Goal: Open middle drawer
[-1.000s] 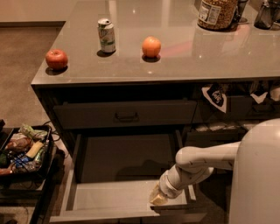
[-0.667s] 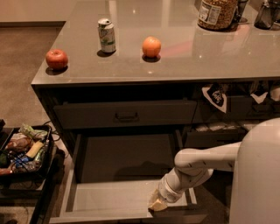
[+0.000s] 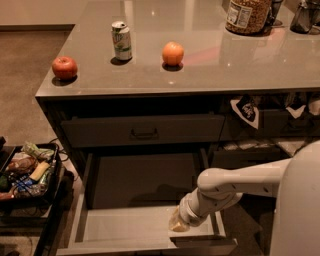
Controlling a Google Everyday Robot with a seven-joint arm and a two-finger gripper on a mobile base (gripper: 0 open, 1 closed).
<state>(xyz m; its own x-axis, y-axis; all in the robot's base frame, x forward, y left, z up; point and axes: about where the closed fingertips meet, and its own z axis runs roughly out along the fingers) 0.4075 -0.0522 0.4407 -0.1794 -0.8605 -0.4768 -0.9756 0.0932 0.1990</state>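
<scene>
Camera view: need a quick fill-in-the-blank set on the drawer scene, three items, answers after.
1. The middle drawer is ____, not shut, and its light interior shows.
2. The claw sits inside the drawer near its ____ wall, right of centre.
3. On the counter, the can stands between the apple and the ____.
Missing words: open; front; orange.

No print on the can [image 3: 121,40] or jar [image 3: 246,15] is legible; the claw [image 3: 178,224] hangs in the middle drawer [image 3: 125,229].
</scene>
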